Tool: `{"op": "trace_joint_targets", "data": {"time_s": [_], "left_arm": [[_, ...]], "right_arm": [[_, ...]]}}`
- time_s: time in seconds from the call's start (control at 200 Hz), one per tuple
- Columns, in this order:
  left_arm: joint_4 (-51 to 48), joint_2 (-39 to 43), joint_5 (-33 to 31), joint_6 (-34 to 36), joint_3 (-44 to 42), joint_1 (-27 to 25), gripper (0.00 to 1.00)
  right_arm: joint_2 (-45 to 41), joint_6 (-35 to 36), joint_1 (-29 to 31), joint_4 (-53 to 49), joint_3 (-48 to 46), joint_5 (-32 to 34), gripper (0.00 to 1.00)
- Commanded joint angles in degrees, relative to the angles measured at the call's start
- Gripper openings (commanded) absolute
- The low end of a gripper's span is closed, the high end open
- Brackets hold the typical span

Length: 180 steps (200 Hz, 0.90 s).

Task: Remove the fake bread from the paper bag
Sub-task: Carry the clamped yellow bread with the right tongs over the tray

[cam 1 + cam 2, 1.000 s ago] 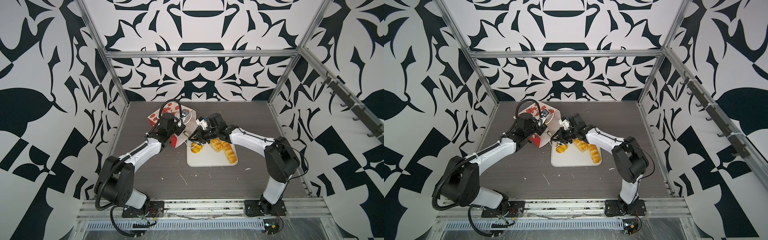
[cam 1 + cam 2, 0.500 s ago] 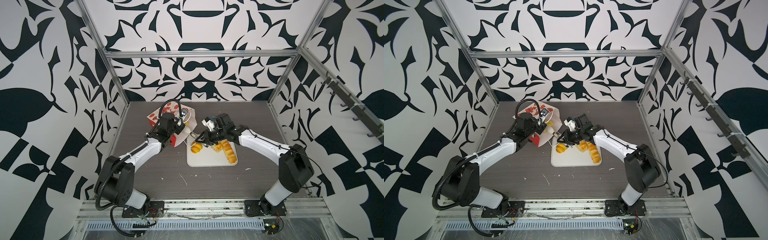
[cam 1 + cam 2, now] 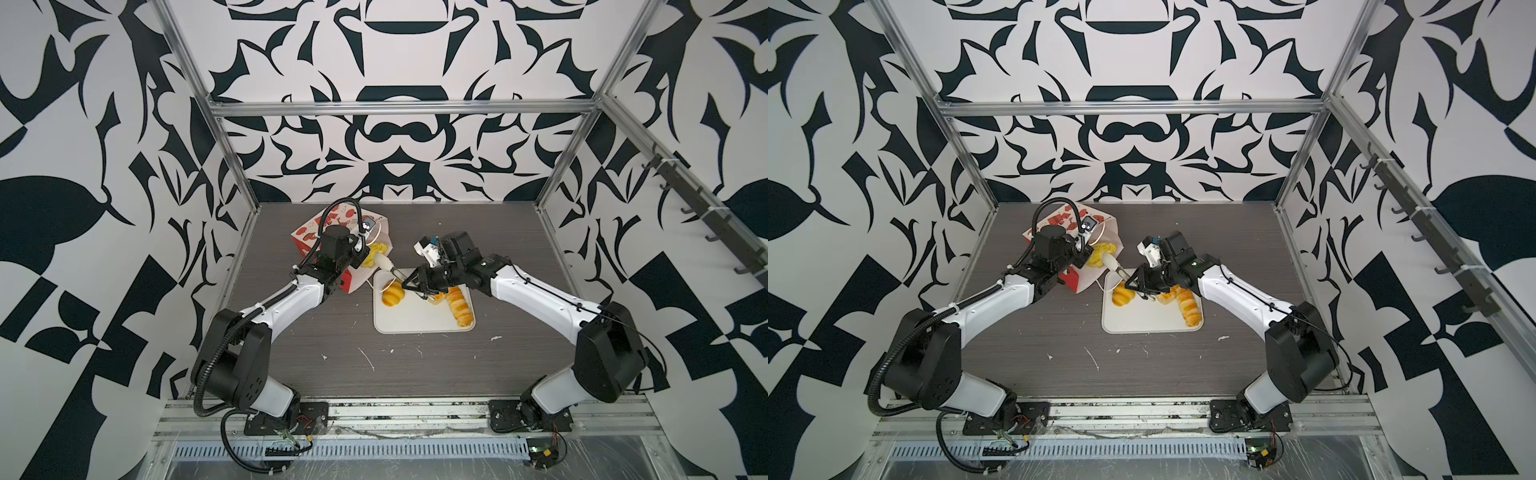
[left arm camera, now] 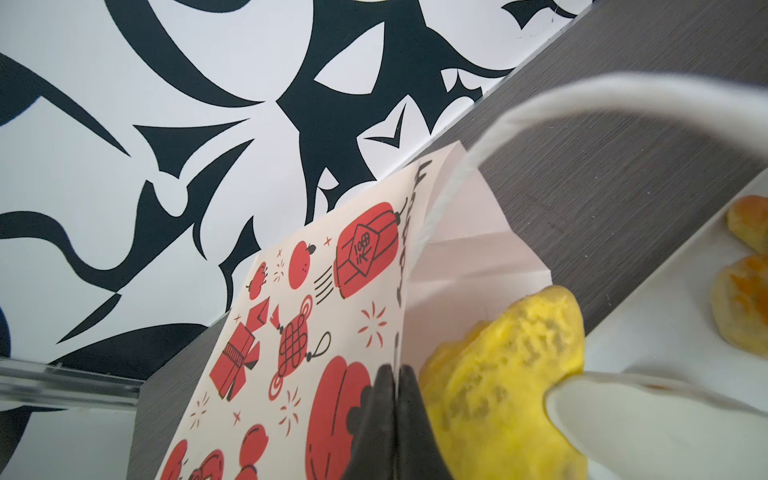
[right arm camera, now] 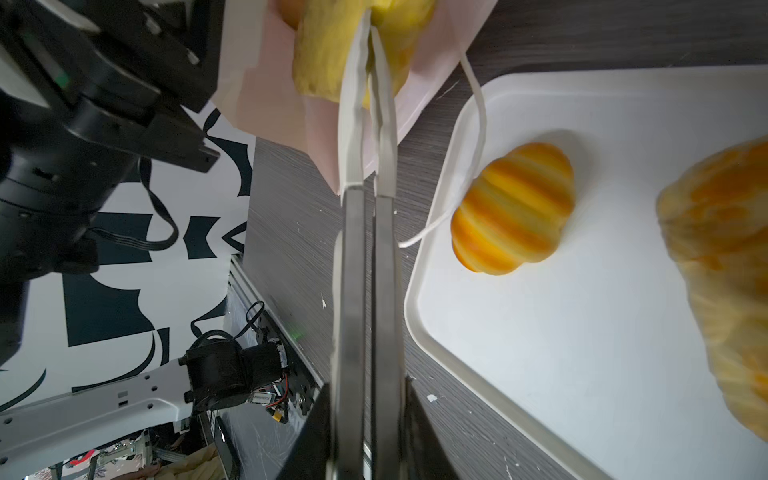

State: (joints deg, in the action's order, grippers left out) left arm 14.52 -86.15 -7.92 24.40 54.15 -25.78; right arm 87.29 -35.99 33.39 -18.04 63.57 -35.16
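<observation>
Touching fake bread (image 5: 320,58) (in paper bag (image 4: 316,332) mouth); right tool (image 5: 369,20) | closed

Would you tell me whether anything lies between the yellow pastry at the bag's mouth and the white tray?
Only small things: the paper bag's white string handle drapes across the tray's rim facing the pastry, and a ridged bun sits just inside it.
</observation>
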Motion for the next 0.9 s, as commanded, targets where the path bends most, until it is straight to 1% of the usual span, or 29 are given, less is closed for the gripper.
{"op": "trace_joint_targets", "data": {"time_s": [0.0,0.16,0.4,0.62,0.895], "left_arm": [[1.5,-1.0,1.0,-1.0,2.2,0.1,0.00],[-0.5,0.6,1.0,-1.4,1.8,0.1,0.00],[-1.4,1.9,0.3,-1.4,0.3,0.1,0.00],[-1.4,-0.7,-0.4,-1.7,2.0,0.1,0.00],[-0.8,-4.0,-1.3,-3.0,3.8,0.1,0.00]], "right_arm": [[-3.3,0.5,-0.1,4.8,-0.7,0.8,0.00],[-3.0,0.8,0.0,6.1,-1.5,0.0,0.00],[-1.4,1.3,0.1,5.9,0.2,-1.0,0.00],[-2.8,1.4,0.0,4.9,0.7,-1.9,0.00],[-4.4,5.6,0.1,-0.8,3.5,1.1,0.00]]}}
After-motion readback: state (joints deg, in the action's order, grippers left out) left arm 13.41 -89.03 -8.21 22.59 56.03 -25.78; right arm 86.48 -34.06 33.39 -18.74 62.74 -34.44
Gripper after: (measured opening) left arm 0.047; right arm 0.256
